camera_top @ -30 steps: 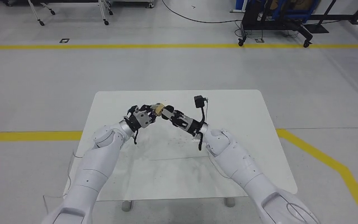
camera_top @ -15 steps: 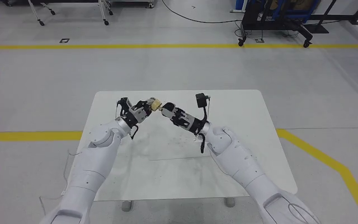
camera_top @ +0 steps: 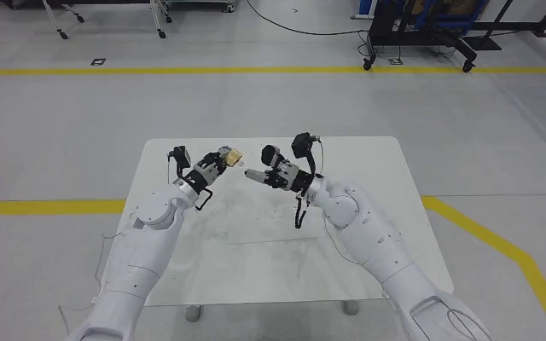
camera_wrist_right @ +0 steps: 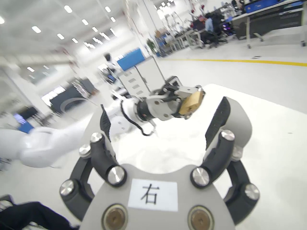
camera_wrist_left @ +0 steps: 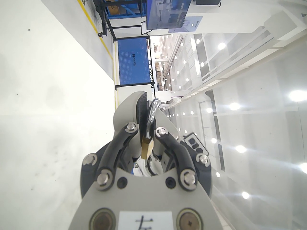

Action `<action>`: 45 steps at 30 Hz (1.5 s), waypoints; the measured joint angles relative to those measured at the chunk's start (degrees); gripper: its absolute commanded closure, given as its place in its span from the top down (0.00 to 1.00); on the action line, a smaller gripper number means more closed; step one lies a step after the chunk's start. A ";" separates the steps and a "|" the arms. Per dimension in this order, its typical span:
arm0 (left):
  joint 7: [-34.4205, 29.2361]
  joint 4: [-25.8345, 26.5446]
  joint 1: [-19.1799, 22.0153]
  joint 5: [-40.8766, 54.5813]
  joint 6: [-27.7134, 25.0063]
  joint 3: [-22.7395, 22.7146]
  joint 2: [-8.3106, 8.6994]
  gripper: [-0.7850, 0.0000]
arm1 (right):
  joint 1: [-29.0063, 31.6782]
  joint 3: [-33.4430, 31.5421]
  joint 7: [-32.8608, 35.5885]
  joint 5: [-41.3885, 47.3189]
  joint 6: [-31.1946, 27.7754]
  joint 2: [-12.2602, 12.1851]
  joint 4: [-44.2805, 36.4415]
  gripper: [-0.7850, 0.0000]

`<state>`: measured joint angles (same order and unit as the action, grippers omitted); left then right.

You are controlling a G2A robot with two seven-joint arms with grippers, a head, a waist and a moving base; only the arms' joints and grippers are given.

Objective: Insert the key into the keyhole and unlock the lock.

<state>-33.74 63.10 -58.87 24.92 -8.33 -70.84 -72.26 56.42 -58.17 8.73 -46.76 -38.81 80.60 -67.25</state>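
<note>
Over the white table [camera_top: 358,247], the left gripper [camera_top: 224,158] clamps a brass padlock [camera_wrist_right: 191,105]; the right gripper [camera_wrist_right: 164,113] gapes open. Around it run yellow floor lines [camera_top: 256,70].

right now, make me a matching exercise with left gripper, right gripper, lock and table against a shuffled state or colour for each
Things:
1 left gripper
2 right gripper
3 lock
4 table

States or colours:
a white
b open, nothing between its fingers
c brass-coloured body, held above the table
d shut on the lock

Pairs: 1-d, 2-b, 3-c, 4-a
</note>
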 measured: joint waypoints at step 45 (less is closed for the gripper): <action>-2.69 1.82 -0.09 -5.00 3.27 1.46 0.06 0.00 | 4.75 11.01 -2.54 -72.54 29.63 -0.40 -12.87 0.00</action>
<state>-36.43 64.93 -58.96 19.92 -5.06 -69.38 -72.20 61.17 -47.16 6.19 -119.30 -9.19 80.20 -80.12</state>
